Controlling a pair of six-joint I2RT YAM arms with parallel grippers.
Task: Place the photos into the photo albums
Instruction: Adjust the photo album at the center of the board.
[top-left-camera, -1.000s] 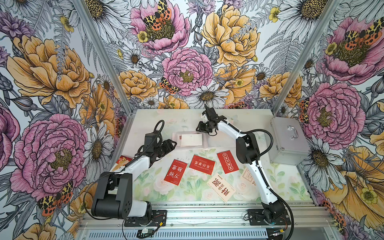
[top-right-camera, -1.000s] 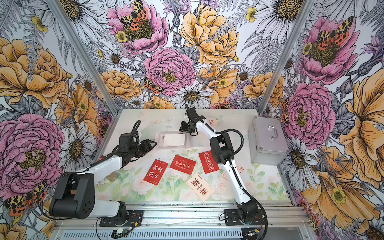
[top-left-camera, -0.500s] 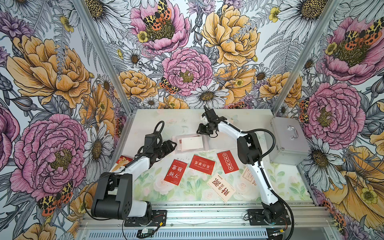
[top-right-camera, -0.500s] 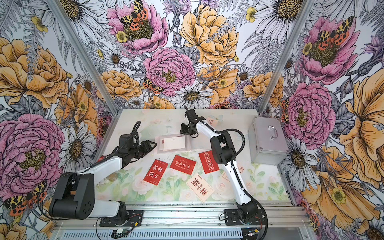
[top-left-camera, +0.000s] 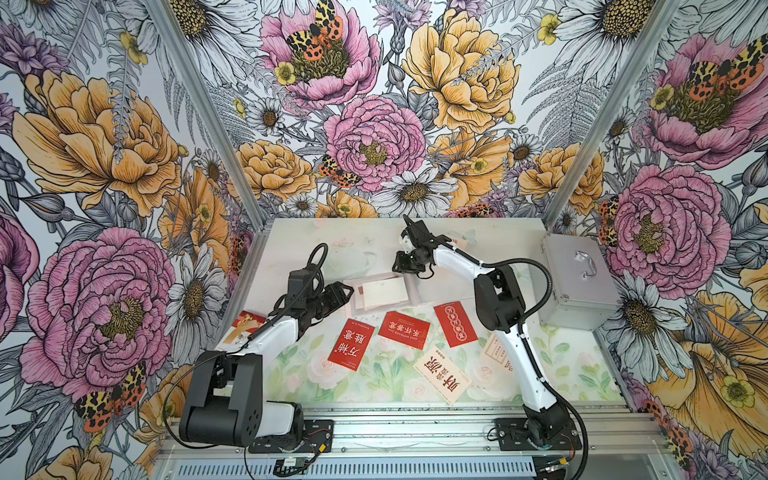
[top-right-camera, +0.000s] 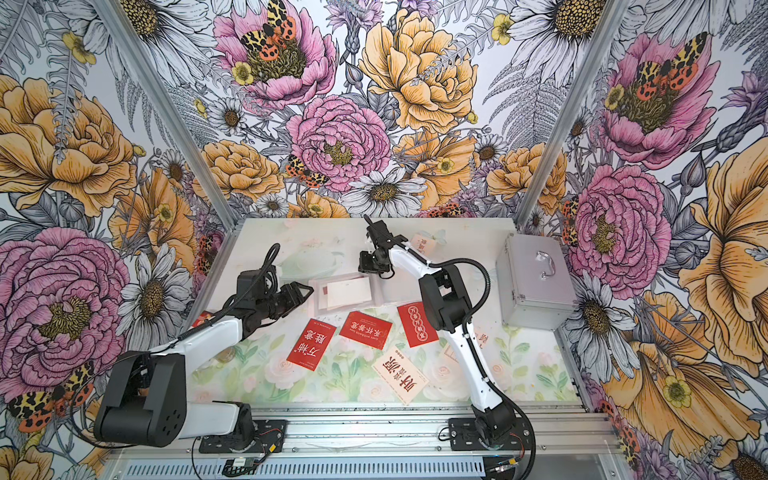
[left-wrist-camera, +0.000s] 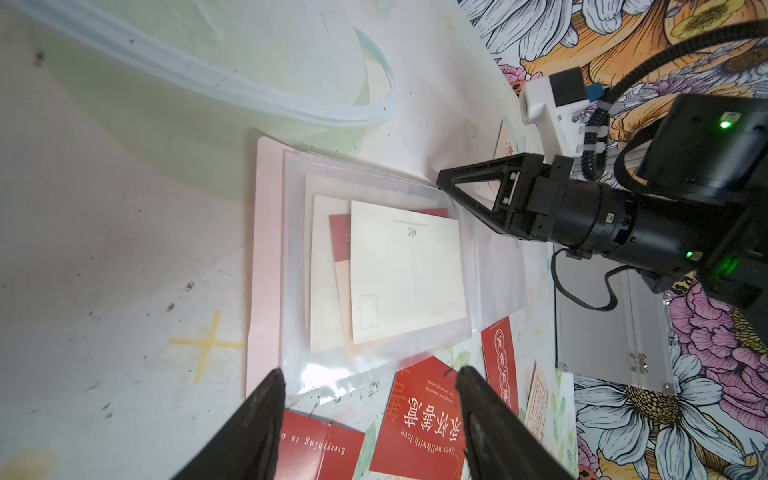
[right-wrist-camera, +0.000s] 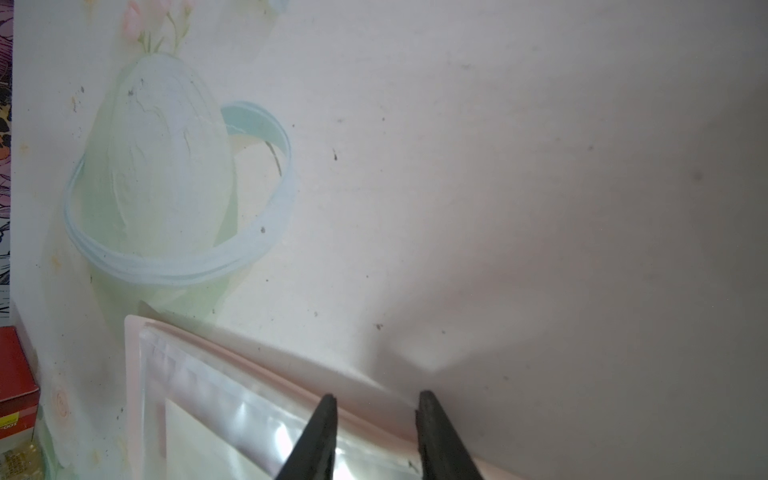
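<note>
Photo album lies straight ahead of your left gripper, pink cover flat on the table with a clear sleeve page on top. The left jaws are spread wide and carry nothing. Their tips bracket the sleeve's near edge, well above it, not touching. Your right gripper is at the album's opposite edge with jaws partway apart and tips at the sleeve edge by the pink cover. Nothing shows pinched between them. On the album, a cream photo lies blank side up on top, with a red photo and more cream cards stacked under it. Can't tell whether the top one is inside the sleeve or on it. Further out, loose red photos lie in a row just beside the album, toward the arm bases. Next comes a cream card with big red characters, then another cream card partly under the right arm. The red-and-white carton is by the left arm. The silver case sits at the table's right edge, well apart from the album.
</note>
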